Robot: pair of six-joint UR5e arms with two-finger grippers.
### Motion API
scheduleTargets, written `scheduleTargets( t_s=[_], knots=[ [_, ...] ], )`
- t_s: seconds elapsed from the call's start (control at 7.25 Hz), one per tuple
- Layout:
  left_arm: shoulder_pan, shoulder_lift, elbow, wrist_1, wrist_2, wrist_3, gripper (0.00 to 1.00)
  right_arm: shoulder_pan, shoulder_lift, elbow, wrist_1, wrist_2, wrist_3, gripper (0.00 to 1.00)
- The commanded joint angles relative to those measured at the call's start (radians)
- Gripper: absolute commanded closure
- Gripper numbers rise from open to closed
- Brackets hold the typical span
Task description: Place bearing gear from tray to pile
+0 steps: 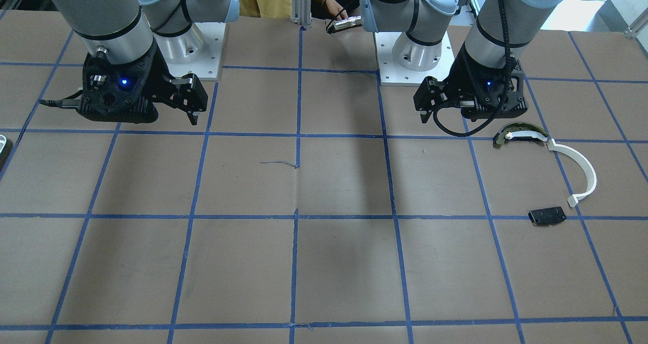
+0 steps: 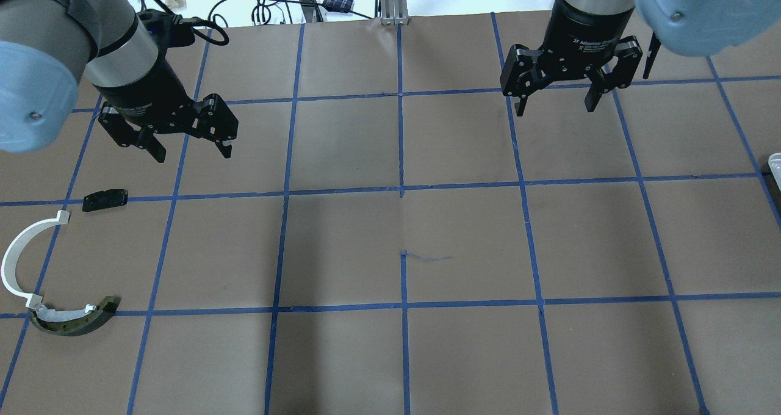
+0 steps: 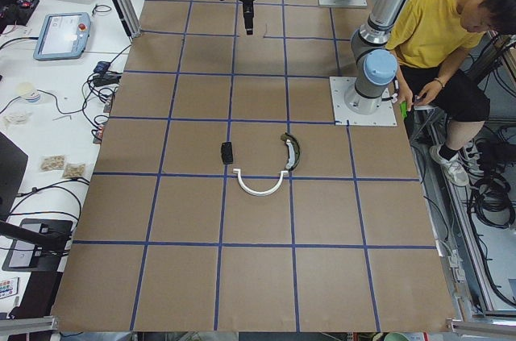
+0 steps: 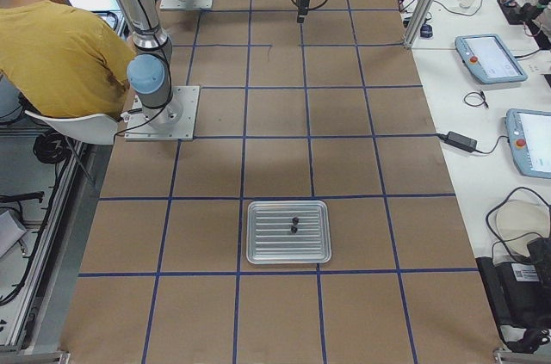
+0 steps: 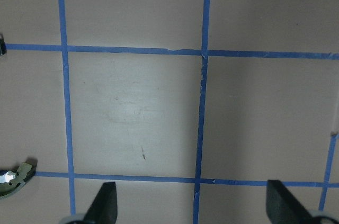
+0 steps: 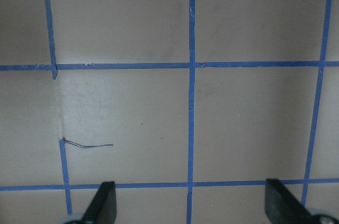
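Note:
The tray (image 4: pixel 267 243) is a shallow metal tray on the table; only a sliver of it shows in the front view (image 1: pixel 1 144) and the overhead view (image 2: pixel 775 162). Two small dark bearing gears (image 4: pixel 294 225) lie in it. The pile is a white curved strip (image 2: pixel 21 253), an olive-edged curved piece (image 2: pixel 76 320) and a flat black plate (image 2: pixel 105 199). My left gripper (image 2: pixel 193 152) hangs open and empty above the table, well to the side of the black plate. My right gripper (image 2: pixel 555 107) hangs open and empty, well short of the tray.
The two arm bases (image 1: pixel 192 45) stand at the robot's edge of the table. A person in a yellow shirt (image 3: pixel 451 27) sits beside them. Teach pendants (image 4: pixel 491 58) and cables lie on the side bench.

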Motion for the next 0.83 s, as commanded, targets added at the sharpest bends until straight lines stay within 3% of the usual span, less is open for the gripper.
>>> scheduleTargets(
  t_s=[0.0, 0.28, 0.69],
  knots=[
    [0.000, -0.006, 0.000, 0.001, 0.002, 0.000, 0.00, -0.004, -0.009, 0.003, -0.004, -0.005, 0.000, 0.00],
    [0.000, -0.009, 0.000, 0.001, -0.004, 0.001, 0.00, -0.081, -0.008, 0.007, -0.003, -0.008, -0.085, 0.00],
    [0.002, -0.003, 0.000, -0.008, 0.006, 0.008, 0.00, -0.362, 0.007, 0.008, 0.007, -0.005, -0.213, 0.00]
  ],
)
